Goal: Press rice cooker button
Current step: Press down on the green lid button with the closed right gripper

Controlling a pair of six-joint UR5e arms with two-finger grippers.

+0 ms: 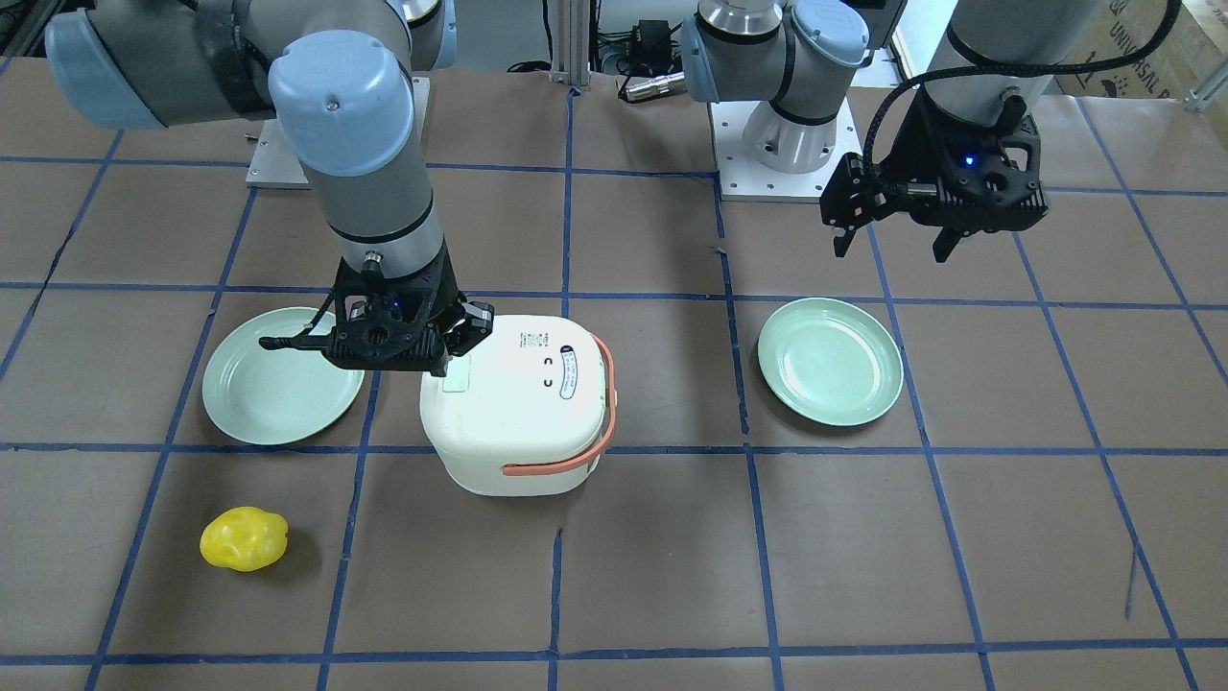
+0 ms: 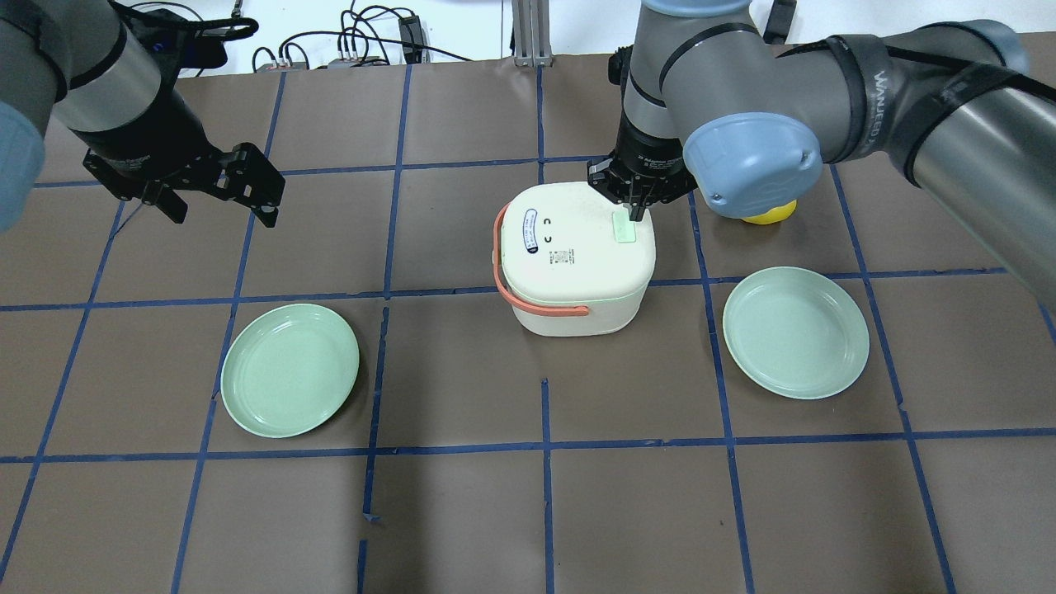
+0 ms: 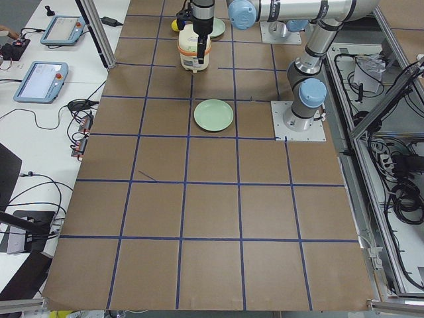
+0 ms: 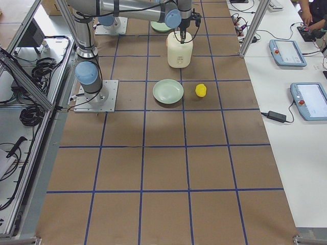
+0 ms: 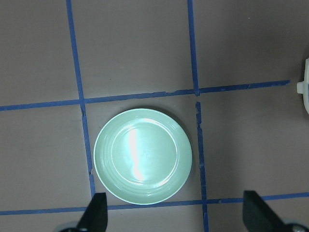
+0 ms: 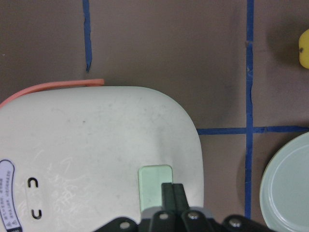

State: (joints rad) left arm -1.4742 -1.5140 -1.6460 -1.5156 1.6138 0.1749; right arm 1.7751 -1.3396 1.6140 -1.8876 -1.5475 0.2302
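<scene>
Nearest the robot, two green plates lie on the brown tabletop (image 2: 462, 511), the left plate (image 2: 290, 381) and the right plate (image 2: 796, 332), and the white rice cooker (image 2: 577, 256) stands between them, slightly farther out. The right gripper (image 6: 172, 191) points straight down, fingers pressed together, its tips just above and beside the pale green button (image 6: 152, 178) near the lid's edge. Farther out, a yellow pepper (image 1: 244, 538) lies on the right side, while the left gripper (image 2: 223, 216) hangs above the tabletop, fingers spread wide and holding nothing.
</scene>
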